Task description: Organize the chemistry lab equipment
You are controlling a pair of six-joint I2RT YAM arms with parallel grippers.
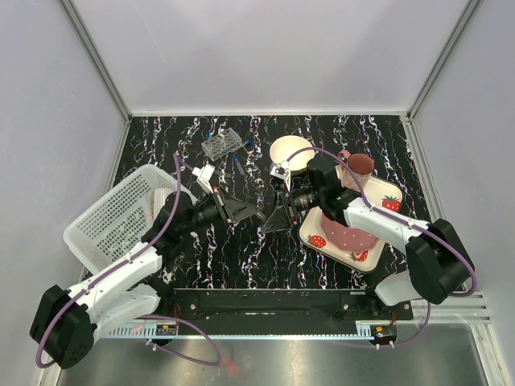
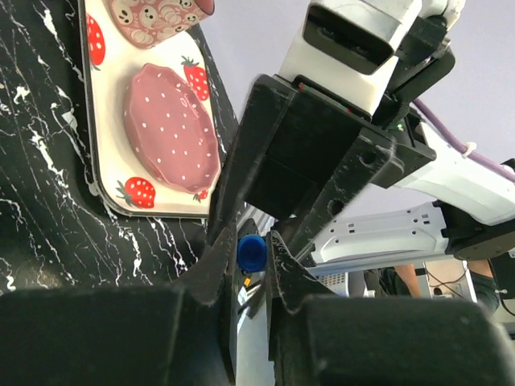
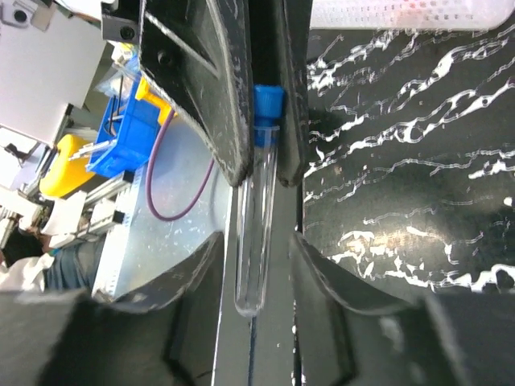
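A thin clear tube (image 3: 256,233) with a blue cap (image 3: 268,104) hangs in the air between my two grippers above the middle of the table. My left gripper (image 2: 248,241) (image 1: 257,212) is shut on the blue cap (image 2: 251,252). My right gripper (image 3: 259,249) (image 1: 272,219) faces it, open around the tube's lower end with a gap on each side. A small clear tube rack (image 1: 221,144) stands at the back of the table. More blue-capped tubes (image 1: 239,167) lie beside it.
A white perforated basket (image 1: 121,213) sits tilted at the left. A white bowl with a yellow rim (image 1: 291,153) is behind the grippers. At the right, a strawberry-printed plate (image 1: 388,201) carries a pink mug (image 1: 356,169) and a pink dotted dish (image 2: 173,129).
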